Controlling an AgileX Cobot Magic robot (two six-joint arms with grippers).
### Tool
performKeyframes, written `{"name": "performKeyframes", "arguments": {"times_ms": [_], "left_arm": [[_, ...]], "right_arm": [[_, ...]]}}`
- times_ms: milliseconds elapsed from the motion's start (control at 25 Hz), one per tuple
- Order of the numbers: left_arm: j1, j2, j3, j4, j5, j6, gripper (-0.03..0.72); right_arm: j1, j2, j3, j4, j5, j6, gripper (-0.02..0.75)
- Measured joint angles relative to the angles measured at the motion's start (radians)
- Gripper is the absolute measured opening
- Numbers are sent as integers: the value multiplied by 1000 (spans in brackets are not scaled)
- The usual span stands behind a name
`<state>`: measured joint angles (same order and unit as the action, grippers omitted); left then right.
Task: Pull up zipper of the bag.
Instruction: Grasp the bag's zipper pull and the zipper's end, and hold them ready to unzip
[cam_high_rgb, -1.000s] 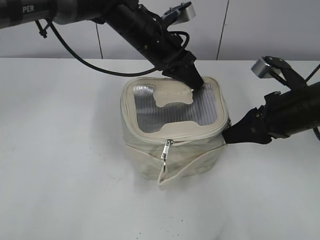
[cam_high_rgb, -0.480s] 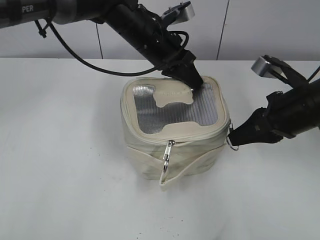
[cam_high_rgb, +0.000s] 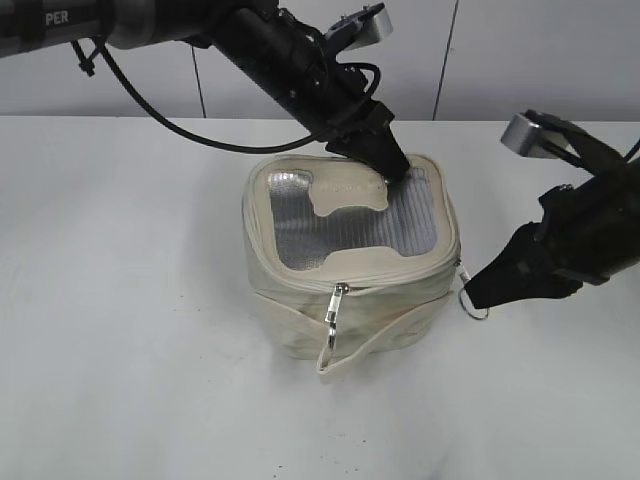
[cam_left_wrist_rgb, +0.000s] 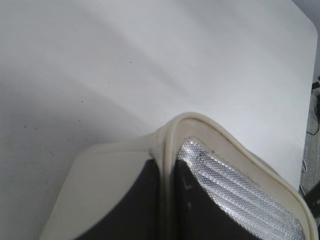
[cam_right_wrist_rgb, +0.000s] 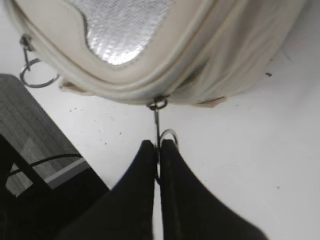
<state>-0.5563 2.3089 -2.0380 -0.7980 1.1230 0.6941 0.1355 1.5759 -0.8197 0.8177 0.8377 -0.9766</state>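
Observation:
The cream bag (cam_high_rgb: 340, 300) stands mid-table, its grey mesh window (cam_high_rgb: 350, 225) facing up. The zipper (cam_high_rgb: 400, 270) rings the top panel. One silver pull (cam_high_rgb: 333, 315) hangs at the front. My left gripper (cam_high_rgb: 392, 172) is shut on a cream fabric ridge (cam_left_wrist_rgb: 167, 165) at the back right of the bag's top panel. My right gripper (cam_high_rgb: 480, 290) is shut on the second pull (cam_right_wrist_rgb: 157, 120) at the bag's right corner and holds it stretched out from the bag (cam_right_wrist_rgb: 235, 50). The oval loop (cam_right_wrist_rgb: 169, 135) shows beside the fingertips (cam_right_wrist_rgb: 159, 146).
The white table (cam_high_rgb: 120, 350) spreads around the bag. A grey wall (cam_high_rgb: 540, 60) runs behind the table's back edge. In the right wrist view a dark floor (cam_right_wrist_rgb: 35, 150) shows past the table's edge, and the front pull (cam_right_wrist_rgb: 35, 75) hangs at the left.
My right gripper has moved away from the bag, to the right and a little toward the front, drawing the pull out with it. The left gripper has stayed put.

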Motion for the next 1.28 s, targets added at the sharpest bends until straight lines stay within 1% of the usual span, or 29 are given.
{"name": "performKeyframes", "arguments": {"times_ms": [240, 400, 560, 680, 840, 1040, 1280], "left_arm": [[0, 0, 0, 0, 6, 0, 39], [-1, 0, 0, -2, 17, 3, 39], [-3, 0, 0, -1, 25, 4, 39], [-3, 0, 0, -1, 21, 5, 39], [-3, 0, 0, -1, 17, 5, 39], [-3, 0, 0, 0, 16, 5, 39], [-2, 0, 0, 0, 21, 5, 39]], "right_arm": [[123, 0, 0, -33, 2, 87, 6], [219, 0, 0, -50, -51, 139, 6], [309, 0, -14, -30, -99, 174, 6], [355, 4, -42, -3, -136, 191, 6], [376, 32, -95, 2, -141, 208, 6], [394, 93, -152, 10, -109, 211, 6], [397, 107, -172, 2, -87, 246, 7]]}}
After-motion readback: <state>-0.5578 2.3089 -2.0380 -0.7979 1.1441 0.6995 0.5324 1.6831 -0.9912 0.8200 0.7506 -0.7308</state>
